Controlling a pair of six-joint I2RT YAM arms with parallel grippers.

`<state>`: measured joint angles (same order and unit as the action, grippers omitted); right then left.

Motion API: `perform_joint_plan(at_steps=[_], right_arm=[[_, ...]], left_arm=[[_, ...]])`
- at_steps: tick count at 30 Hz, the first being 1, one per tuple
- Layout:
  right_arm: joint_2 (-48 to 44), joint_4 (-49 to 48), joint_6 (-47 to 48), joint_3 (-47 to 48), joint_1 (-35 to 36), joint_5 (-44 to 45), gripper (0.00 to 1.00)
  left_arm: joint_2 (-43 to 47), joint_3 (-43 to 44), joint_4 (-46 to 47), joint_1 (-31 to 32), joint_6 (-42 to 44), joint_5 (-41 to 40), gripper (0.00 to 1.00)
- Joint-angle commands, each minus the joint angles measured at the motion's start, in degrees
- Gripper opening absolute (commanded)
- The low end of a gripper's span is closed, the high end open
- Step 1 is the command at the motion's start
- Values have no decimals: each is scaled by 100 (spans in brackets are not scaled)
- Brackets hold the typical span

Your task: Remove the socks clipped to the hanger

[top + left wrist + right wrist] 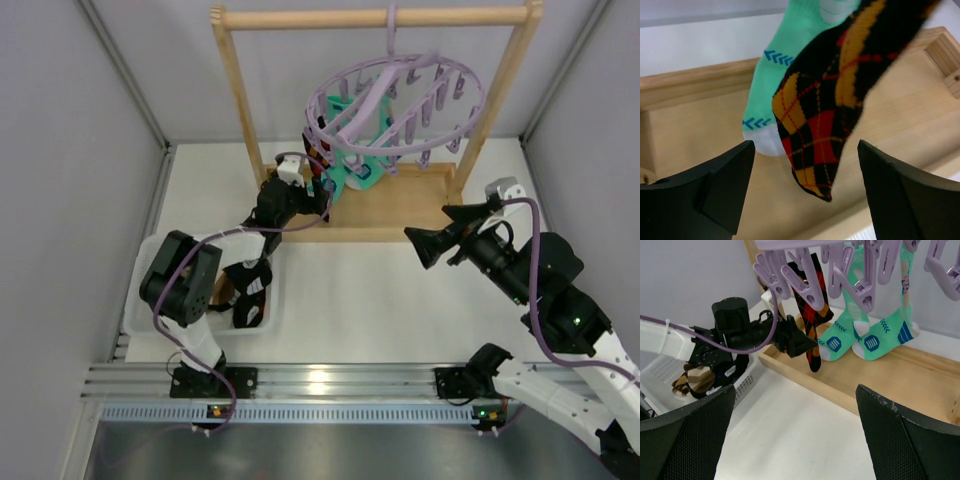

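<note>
Hanging between the spread left jaws, the plaid sock (815,125) and mint pair (875,342) beyond still need unclipping from the hanger (372,100), others (245,292) lie binned (747,385), right jaws spread too.

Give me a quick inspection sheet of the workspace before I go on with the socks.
surface: white table, wooden rack standing at the back.
job's things: plaid sock and two mint socks clipped on the purple hanger; brown striped sock in the white basket.
clutter: nothing seen.
grippers: left gripper open, plaid sock's toe between its fingers, not gripped; right gripper open, holding nothing.
cables: purple cable along each arm.
surroundings: grey walls on three sides.
</note>
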<state>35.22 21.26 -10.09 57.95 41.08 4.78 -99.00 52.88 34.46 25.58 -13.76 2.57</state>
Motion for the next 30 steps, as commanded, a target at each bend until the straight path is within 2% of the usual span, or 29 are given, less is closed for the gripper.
perform_joint_plan(at_steps=[1,2,5,6,8,9,10,13,16,19,25,29,30], right_arm=[[-24,-403,42,-21,-83,-73,99],[-24,-420,51,-21,-83,-73,99],[-33,-473,59,-65,-83,-21,99],[-42,-508,68,-82,-74,14,99],[-42,-605,68,-153,-83,76,99],[-50,-631,68,-170,-83,146,100],[-42,-692,60,-214,-83,190,99],[-15,-763,-37,-249,-83,278,99],[-50,-877,-213,-267,-83,305,99],[-182,-965,-397,-241,-83,383,100],[-499,-615,-661,40,-83,700,100],[-508,-236,-661,313,-83,622,99],[-508,-210,-670,374,-83,578,99]], left_arm=[[-365,371,1247,-62,207,-204,86],[-435,450,1326,-62,233,-204,74],[-611,477,1651,-62,347,-424,58],[-646,538,1687,-62,365,-415,45],[-699,600,1696,-71,435,-302,28],[-691,635,1705,-54,453,-283,9],[-630,627,1705,-45,497,-283,2],[-280,364,1696,95,620,-467,0],[212,-40,1696,350,743,-1055,0],[644,-505,1687,772,831,-1705,0],[1620,-1244,1573,1633,1042,-2207,0],[1919,-1359,1274,2667,1323,-3138,0],[1911,-1351,1257,2871,1628,-3279,0]])
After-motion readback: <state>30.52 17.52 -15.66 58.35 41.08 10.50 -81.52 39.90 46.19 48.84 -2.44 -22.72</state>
